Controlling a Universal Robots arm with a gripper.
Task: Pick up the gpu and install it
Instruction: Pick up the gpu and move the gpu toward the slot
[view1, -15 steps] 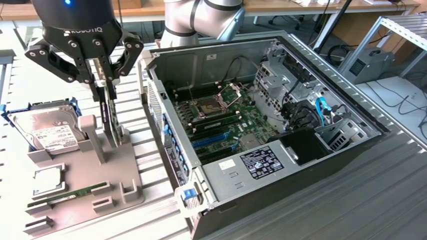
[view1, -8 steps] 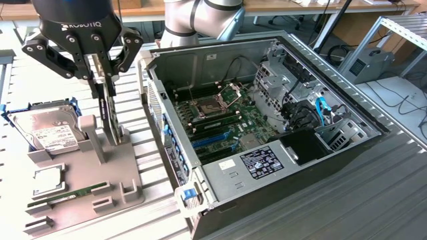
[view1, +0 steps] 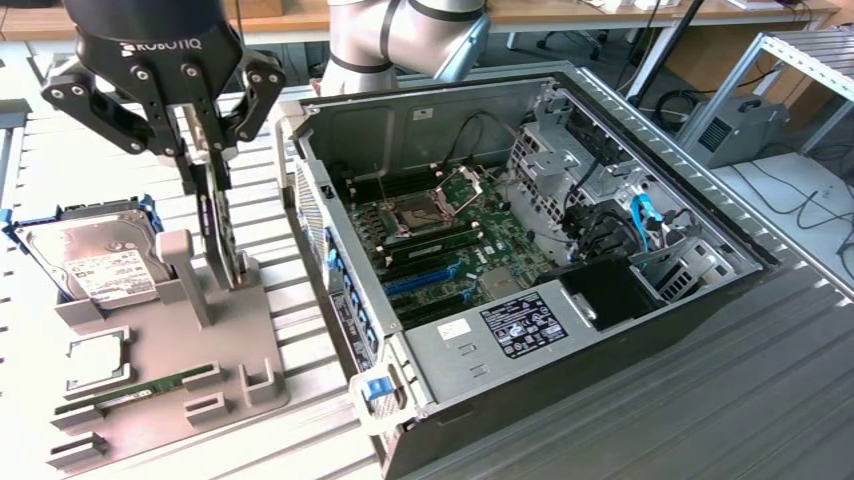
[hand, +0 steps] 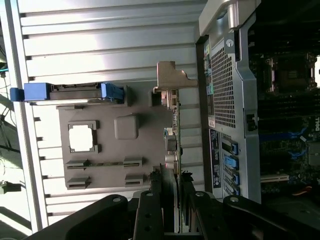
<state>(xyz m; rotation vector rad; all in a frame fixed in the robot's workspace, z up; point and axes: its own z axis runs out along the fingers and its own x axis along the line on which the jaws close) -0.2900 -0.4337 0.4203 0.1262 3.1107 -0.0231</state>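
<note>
The gpu (view1: 214, 235) stands on edge in a slot of the grey holder (view1: 227, 340), a thin dark card with its silver bracket end pointing along the wall of the computer case. My gripper (view1: 207, 150) hangs straight above it, and its two black fingers pinch the card's upper edge from both sides. In the wrist view the gpu (hand: 175, 120) runs as a thin edge from between my gripper (hand: 172, 200) to its silver bracket (hand: 170, 77). The card's lower edge still rests in the holder (hand: 145, 150).
The open computer case (view1: 694, 300) lies at the exterior view's right, its motherboard (view1: 441, 235) and blue slots (view1: 420, 280) exposed. On the holder are a hard drive (view1: 87, 255), a CPU (view1: 94, 365) and a memory stick (view1: 140, 388). The case wall stands close beside the gpu.
</note>
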